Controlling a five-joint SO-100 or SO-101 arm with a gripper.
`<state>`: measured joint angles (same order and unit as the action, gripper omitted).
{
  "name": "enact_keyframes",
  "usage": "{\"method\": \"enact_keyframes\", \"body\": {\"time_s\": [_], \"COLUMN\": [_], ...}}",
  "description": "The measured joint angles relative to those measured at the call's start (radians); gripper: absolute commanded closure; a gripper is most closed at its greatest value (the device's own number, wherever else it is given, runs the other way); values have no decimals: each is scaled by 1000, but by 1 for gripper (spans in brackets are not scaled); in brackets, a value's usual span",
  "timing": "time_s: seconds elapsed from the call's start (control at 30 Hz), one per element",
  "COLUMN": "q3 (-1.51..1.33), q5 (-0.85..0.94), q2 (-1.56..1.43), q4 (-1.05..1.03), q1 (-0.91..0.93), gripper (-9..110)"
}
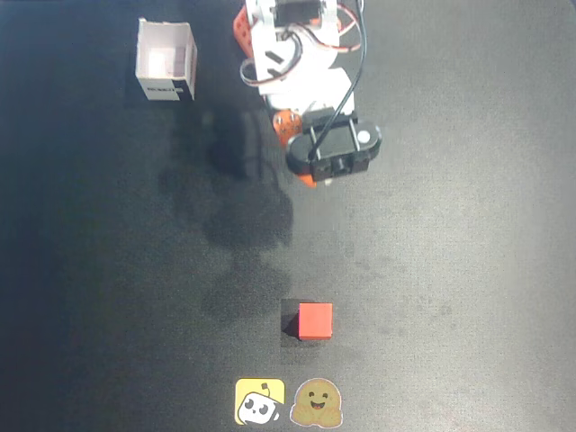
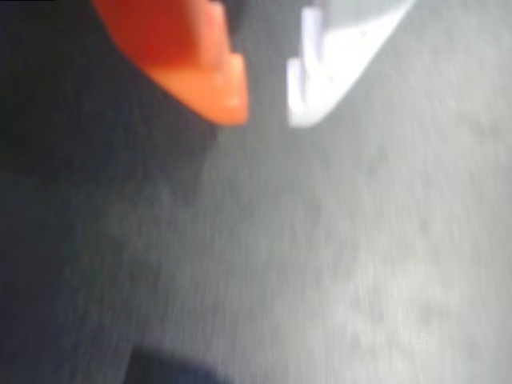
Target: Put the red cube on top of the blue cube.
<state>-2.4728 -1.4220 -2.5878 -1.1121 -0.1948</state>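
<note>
The red cube [image 1: 315, 320] sits on the dark table near the front centre in the overhead view. The blue cube does not show in either view; only a dark strip lies along the red cube's left side. My gripper [image 1: 309, 177] hangs well behind the red cube, mostly hidden under the black wrist camera [image 1: 334, 146]. In the wrist view the gripper [image 2: 266, 104] enters from the top with an orange finger [image 2: 204, 76] and a white finger [image 2: 324, 76] a little apart. Nothing is between them and only blurred table is below.
A white open-topped box [image 1: 166, 59] stands at the back left. Two stickers, a yellow one [image 1: 260, 401] and a brown one [image 1: 317, 403], lie at the front edge. The arm's base [image 1: 292, 45] is at the back centre.
</note>
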Motion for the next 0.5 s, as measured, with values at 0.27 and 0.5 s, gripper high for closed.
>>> {"method": "enact_keyframes", "body": {"time_s": [0.27, 0.5], "q3": [-80, -150], "q5": [31, 64], "q2": [-101, -178], "q4": [-58, -75], "q1": [-20, -17], "gripper": [101, 101]}}
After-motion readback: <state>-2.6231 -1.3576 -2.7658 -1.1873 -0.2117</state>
